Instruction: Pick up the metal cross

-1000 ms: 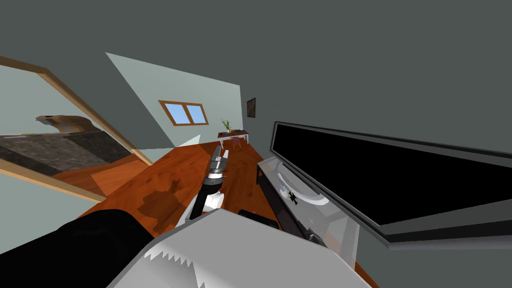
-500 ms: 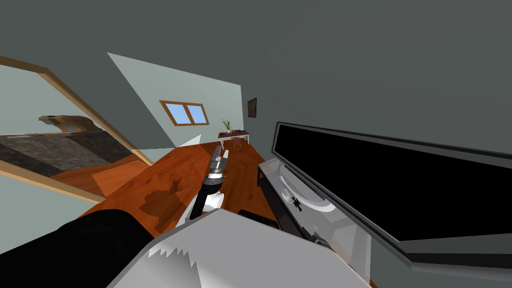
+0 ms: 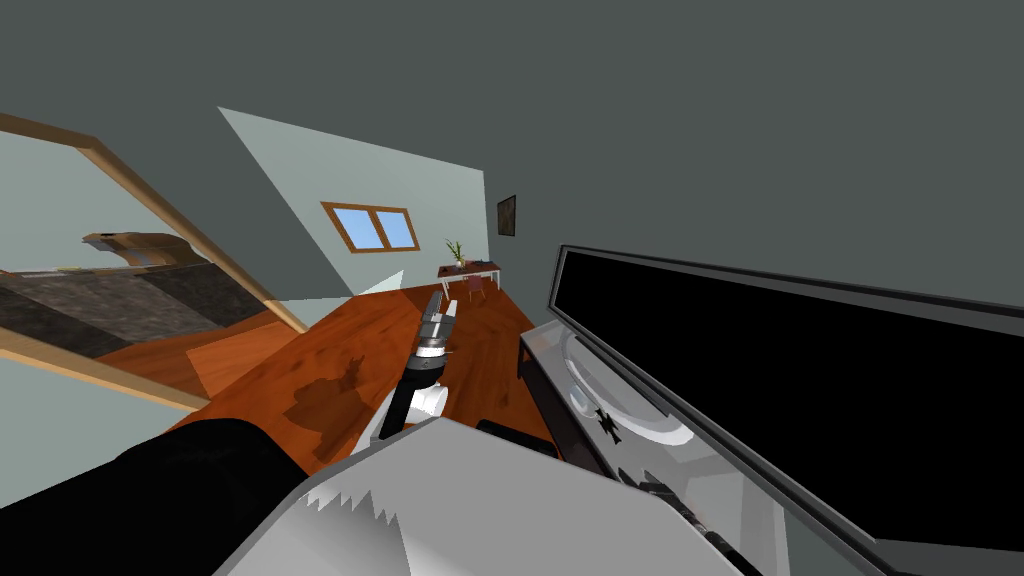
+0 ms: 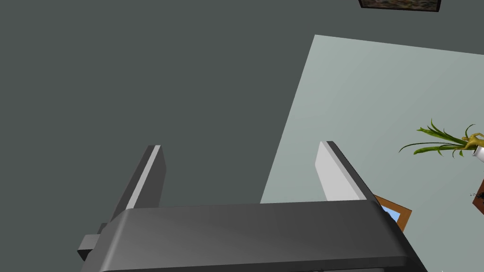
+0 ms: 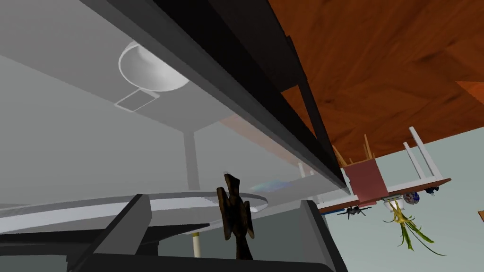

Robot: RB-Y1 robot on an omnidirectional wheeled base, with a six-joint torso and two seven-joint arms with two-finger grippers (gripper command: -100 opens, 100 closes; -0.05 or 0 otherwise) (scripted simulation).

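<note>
The cross (image 3: 607, 424) is small and dark and lies on the pale grey top of the TV stand (image 3: 700, 470), beside a white ring. My right gripper (image 3: 655, 488) sits low, just this side of it. In the right wrist view the cross (image 5: 235, 215) stands upright between the fingers of the open right gripper (image 5: 227, 226), touching neither. My left gripper (image 3: 440, 303) reaches forward over the wooden floor, away from the stand. In its wrist view the left gripper (image 4: 241, 174) is open and holds nothing.
A wide black TV (image 3: 800, 370) stands along the back of the stand, close behind the cross. The white ring (image 5: 142, 208) lies flat beside the cross. A small table with a plant (image 3: 465, 268) is far ahead. A wood-framed opening (image 3: 150, 210) is at left.
The whole head view has shifted: I have moved along the stand, so the TV looms larger and the cross sits lower and further right. The left arm holds its pose.
</note>
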